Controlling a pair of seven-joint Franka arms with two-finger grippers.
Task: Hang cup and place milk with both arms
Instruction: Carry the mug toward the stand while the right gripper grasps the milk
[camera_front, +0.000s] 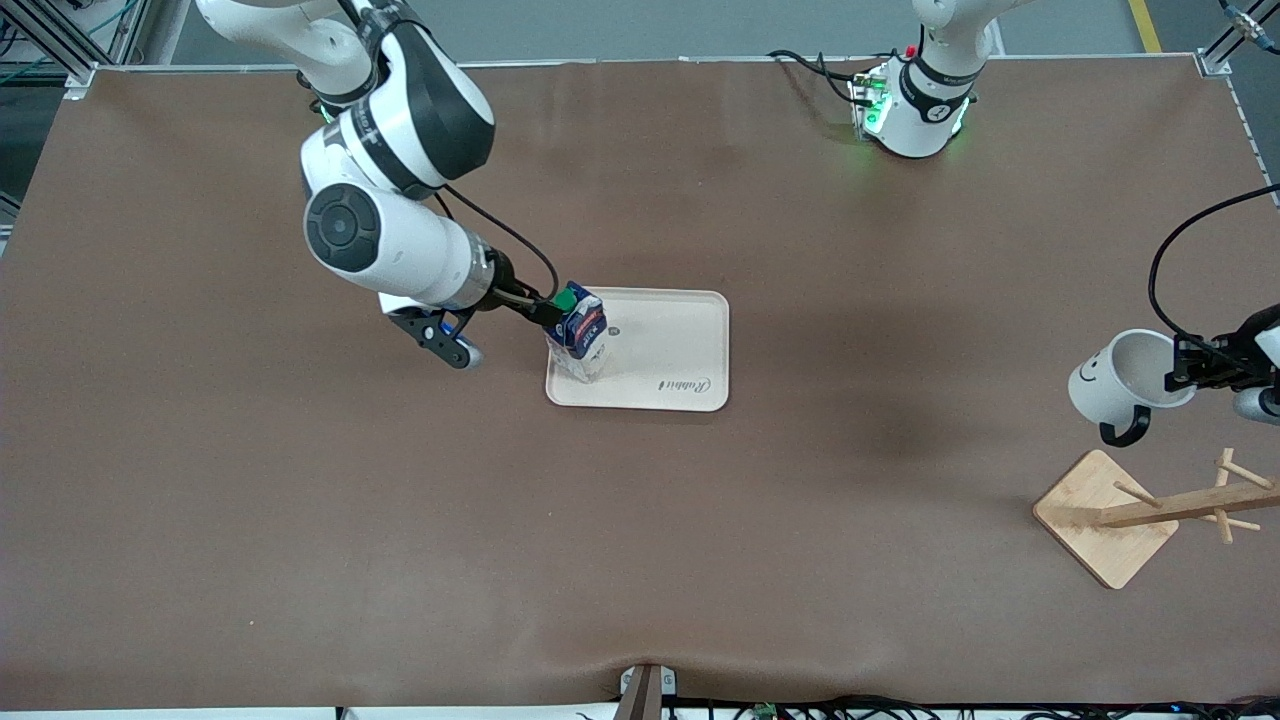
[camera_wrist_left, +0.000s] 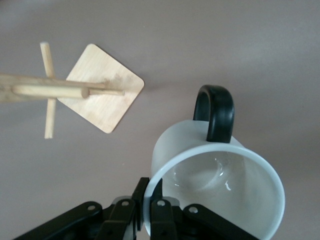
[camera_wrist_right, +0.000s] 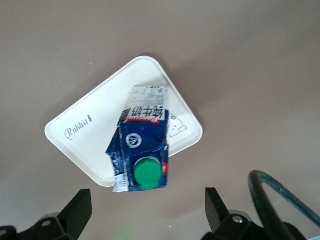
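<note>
While the milk (camera_front: 579, 335) is already standing on the tray (camera_front: 680, 350) with the right gripper (camera_wrist_right: 145, 212) spread wide just off its cap, the left gripper (camera_front: 1195, 368) is pinching the cup (camera_front: 1120, 380) by its rim at about ten o'clock above the rack (camera_front: 1150, 510), hanging undone.

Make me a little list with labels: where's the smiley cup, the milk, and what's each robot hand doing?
cup: smiley mug held up by its rim, near the wooden mug rack, not hung yet
milk: carton standing on the white tray
left gripper: shut on the mug rim
right gripper: open, apart from the carton, above it
</note>
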